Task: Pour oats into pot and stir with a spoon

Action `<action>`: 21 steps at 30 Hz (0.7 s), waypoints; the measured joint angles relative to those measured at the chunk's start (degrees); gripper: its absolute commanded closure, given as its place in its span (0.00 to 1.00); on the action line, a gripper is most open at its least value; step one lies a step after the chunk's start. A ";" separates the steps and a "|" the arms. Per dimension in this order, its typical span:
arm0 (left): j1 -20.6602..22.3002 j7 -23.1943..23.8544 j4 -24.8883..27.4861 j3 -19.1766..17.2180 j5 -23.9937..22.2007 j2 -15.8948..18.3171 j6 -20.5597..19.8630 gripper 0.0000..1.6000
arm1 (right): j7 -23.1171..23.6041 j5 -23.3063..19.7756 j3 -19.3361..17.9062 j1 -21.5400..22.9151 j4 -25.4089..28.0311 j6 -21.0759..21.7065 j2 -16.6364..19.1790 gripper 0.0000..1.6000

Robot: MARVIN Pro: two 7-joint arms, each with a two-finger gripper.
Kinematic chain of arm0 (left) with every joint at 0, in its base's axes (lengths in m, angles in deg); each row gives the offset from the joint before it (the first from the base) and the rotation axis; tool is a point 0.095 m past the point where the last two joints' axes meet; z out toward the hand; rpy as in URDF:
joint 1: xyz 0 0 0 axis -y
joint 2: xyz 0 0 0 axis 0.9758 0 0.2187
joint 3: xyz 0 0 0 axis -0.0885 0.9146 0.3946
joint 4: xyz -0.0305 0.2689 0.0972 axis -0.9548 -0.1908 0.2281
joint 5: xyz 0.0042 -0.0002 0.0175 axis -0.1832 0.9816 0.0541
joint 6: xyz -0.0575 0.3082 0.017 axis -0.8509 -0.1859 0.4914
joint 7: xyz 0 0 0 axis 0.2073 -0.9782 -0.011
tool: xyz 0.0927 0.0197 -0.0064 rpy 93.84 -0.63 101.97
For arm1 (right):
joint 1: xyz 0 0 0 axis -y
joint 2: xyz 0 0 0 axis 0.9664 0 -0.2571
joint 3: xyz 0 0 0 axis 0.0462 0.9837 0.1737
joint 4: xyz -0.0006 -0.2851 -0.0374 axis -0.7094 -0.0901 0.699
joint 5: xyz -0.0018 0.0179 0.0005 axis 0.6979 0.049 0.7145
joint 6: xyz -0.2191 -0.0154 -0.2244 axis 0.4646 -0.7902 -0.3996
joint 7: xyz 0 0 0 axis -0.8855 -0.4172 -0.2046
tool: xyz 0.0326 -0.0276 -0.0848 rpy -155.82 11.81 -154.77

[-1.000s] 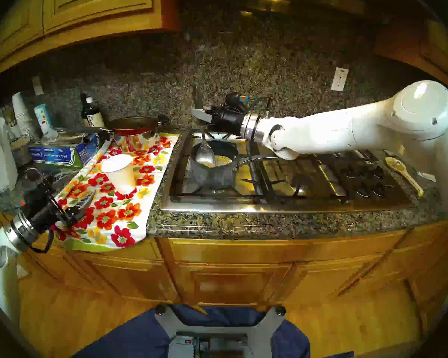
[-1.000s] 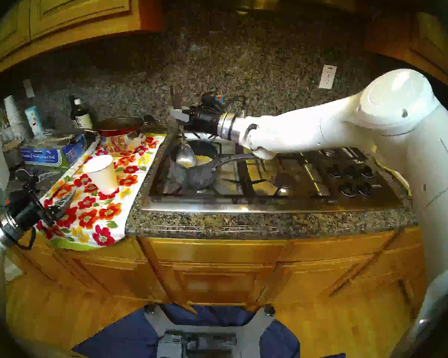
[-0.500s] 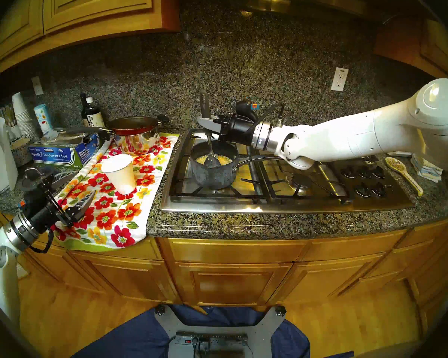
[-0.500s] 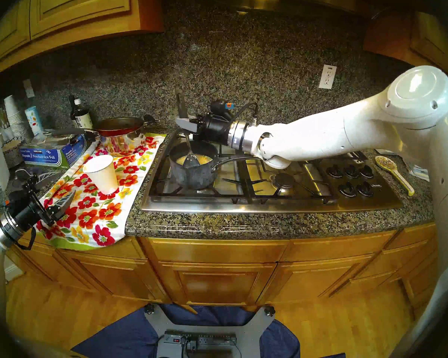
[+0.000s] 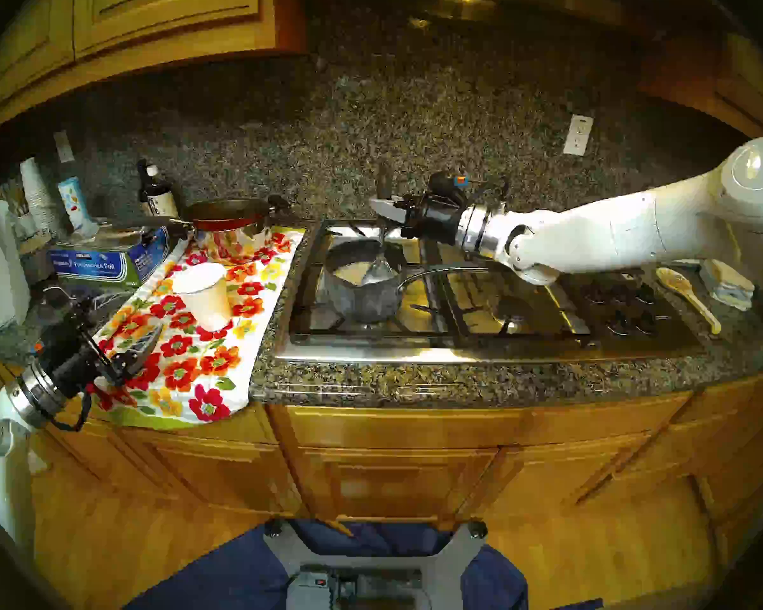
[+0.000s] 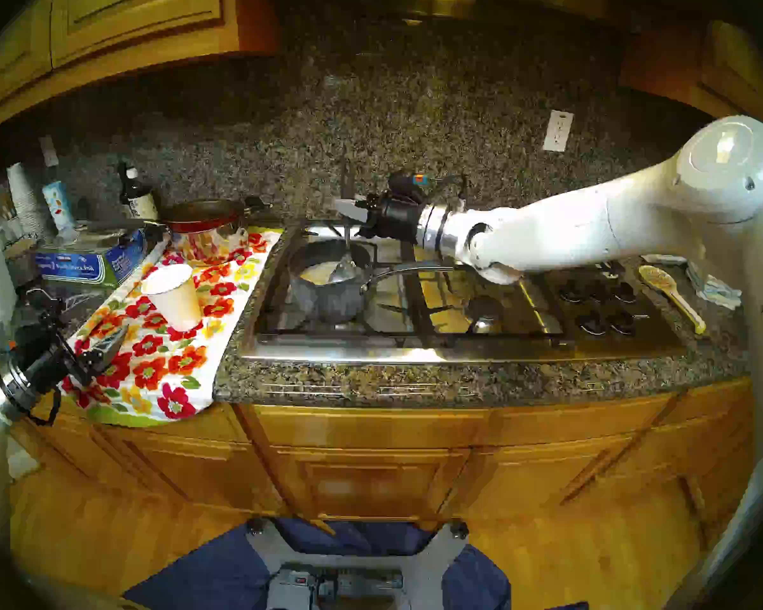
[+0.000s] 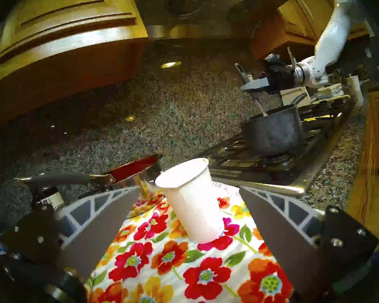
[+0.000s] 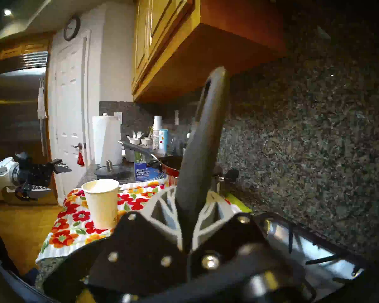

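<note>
The dark grey mottled pot (image 5: pixel 362 303) stands on the left burner, its silver handle pointing right; it also shows in the left wrist view (image 7: pixel 274 132). It holds a pale cream-yellow mix (image 5: pixel 349 272); I cannot tell single oats apart. My right gripper (image 5: pixel 384 209) hangs above the pot's right half, shut on the dark handle of the spoon (image 5: pixel 379 270). The spoon stands nearly upright with its silver bowl inside the pot near the right wall. In the right wrist view the spoon's handle (image 8: pixel 204 143) rises between the fingers. My left gripper (image 5: pixel 144 312) is open and empty, short of a white paper cup (image 5: pixel 205 294).
The cup stands on a floral towel (image 5: pixel 186 367) left of the stove. A steel pot with a red inside (image 5: pixel 230 226), a foil box (image 5: pixel 93 266) and bottles crowd the back left. A yellow spoon-shaped dish (image 5: pixel 683 292) lies right of the stove knobs (image 5: pixel 622 305).
My right gripper has moved to the right with the spoon. The spoon's bowl went from the pot's left rim across the contents to the right side. The left arm has not moved.
</note>
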 measured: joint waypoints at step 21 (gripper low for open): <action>0.00 0.01 0.01 0.00 0.01 0.00 0.00 0.00 | 2.49 -2.64 -4.43 -6.40 -11.56 3.67 -6.87 1.00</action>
